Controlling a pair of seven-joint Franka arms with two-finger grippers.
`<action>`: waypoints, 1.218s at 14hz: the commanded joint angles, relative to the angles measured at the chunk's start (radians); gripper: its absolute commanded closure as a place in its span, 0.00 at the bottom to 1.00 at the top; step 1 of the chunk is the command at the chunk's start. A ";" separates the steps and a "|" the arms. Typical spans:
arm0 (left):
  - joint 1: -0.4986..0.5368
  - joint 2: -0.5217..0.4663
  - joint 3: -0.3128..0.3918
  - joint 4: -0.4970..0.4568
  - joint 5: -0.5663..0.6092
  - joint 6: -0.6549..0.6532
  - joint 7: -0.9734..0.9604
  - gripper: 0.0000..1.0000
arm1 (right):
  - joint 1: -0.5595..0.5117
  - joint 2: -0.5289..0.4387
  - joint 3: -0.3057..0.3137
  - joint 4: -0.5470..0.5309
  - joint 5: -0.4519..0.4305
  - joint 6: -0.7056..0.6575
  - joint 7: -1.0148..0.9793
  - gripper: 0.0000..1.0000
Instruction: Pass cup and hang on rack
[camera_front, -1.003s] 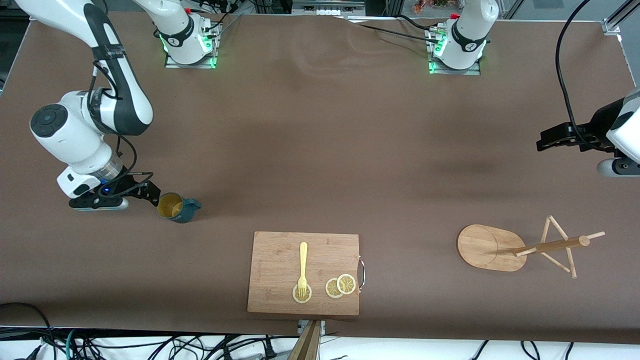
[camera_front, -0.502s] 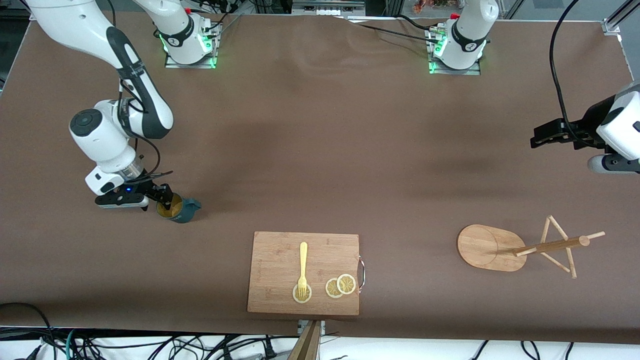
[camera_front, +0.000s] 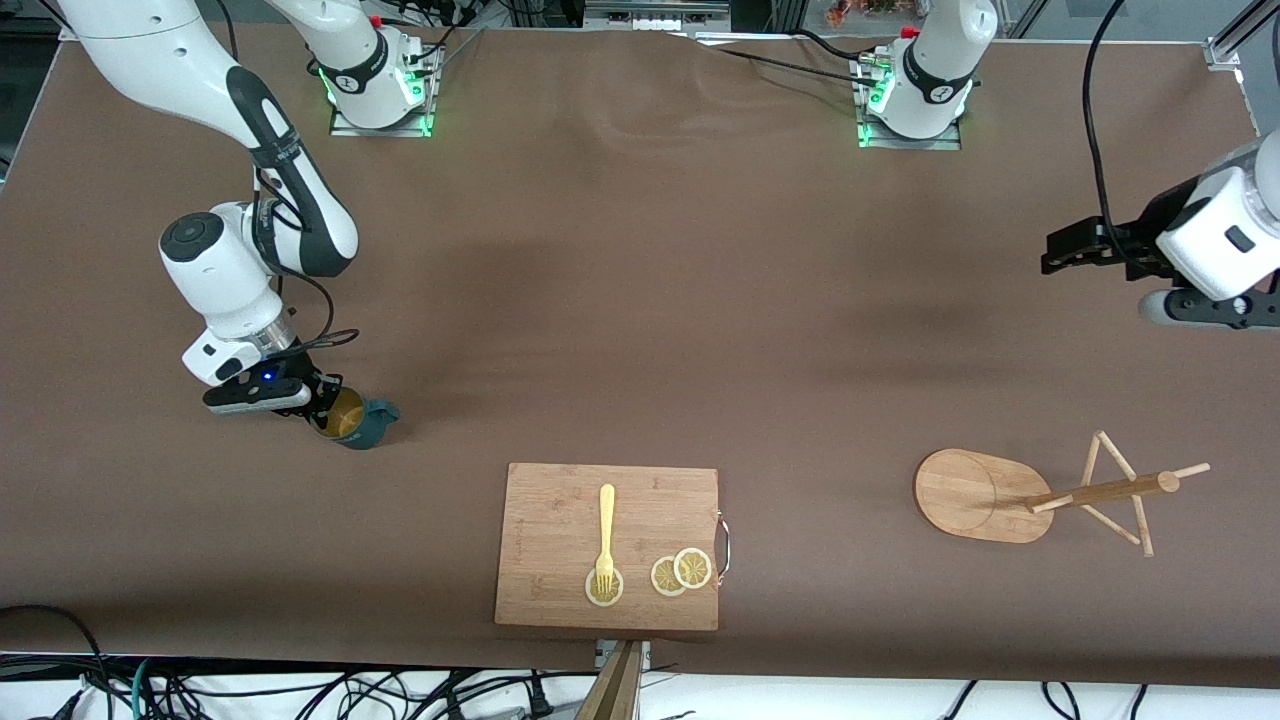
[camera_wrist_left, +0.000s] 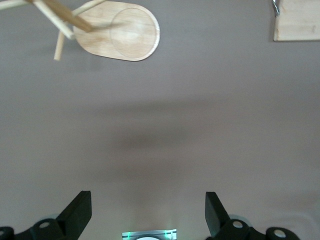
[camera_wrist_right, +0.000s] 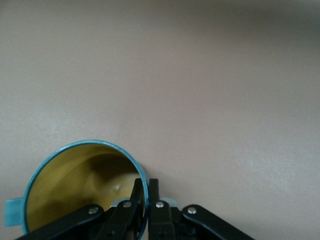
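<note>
The cup (camera_front: 352, 422) wall is pinched by the right gripper (camera_front: 322, 406), its smooth side partly hidden. The left gripper (camera_front: 1052, 254) is held wide over bare table.

The right pincer (camera_front: 322, 408), which stood open just beside the cup (camera_front: 352, 422), has moved onto its rim and clamped the wall, one finger inside and one outside. The left pincer (camera_front: 1062, 252) has drifted toward the middle of the desk, open.
</note>
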 joint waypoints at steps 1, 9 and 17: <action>-0.014 -0.034 0.005 -0.046 0.019 0.001 0.105 0.00 | 0.001 -0.037 0.001 -0.001 -0.010 0.007 -0.012 1.00; 0.003 -0.023 0.005 -0.092 -0.007 0.004 0.393 0.00 | 0.002 -0.091 0.078 0.199 -0.005 -0.401 0.023 1.00; 0.021 0.012 0.006 -0.129 -0.115 0.009 0.768 0.00 | 0.166 -0.004 0.107 0.583 0.003 -0.909 0.311 1.00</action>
